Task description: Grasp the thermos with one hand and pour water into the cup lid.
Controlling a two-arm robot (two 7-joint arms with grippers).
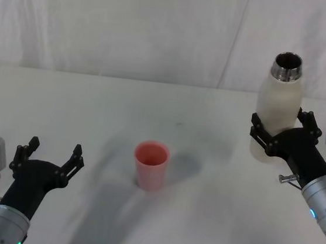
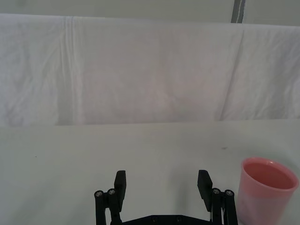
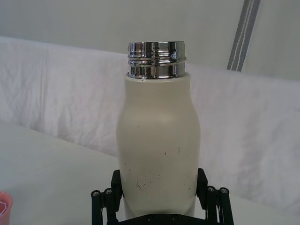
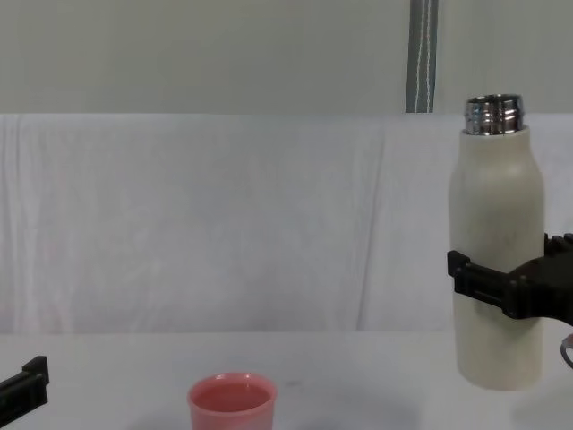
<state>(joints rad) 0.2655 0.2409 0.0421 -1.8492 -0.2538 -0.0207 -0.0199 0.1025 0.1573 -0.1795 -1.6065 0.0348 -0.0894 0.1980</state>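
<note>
Clamped around the lower body of the thermos [image 1: 277, 114]: right gripper [image 1: 279, 134], 1 black finger on each side, at the right of the table [image 1: 92, 126]. Bottle upright, lidless, steel neck at top, mouth dark from the head view. Seen from the right wrist, cream body [image 3: 158, 154] wedged between both fingers [image 3: 108, 199], scuff marks on the front, threaded chrome collar above. From the chest view, black finger [image 4: 483, 282] wrapping the bottle [image 4: 497, 242] about midway down, base raised clear of the tabletop.

Well apart to the left of that grip, near the table's middle: cup lid, pink, upright, mouth up, standing alone on the white cloth, also at the lower edge of the chest view [image 4: 231, 403].

Further left, low and near the robot: left gripper [image 1: 48, 159], fingers spread wide, holding nothing. From the left wrist, its 2 fingertips [image 2: 120, 180] parted over bare cloth, pink cup [image 2: 266, 190] lid just beside them.

White draped backdrop [image 1: 133, 24] behind the table.
</note>
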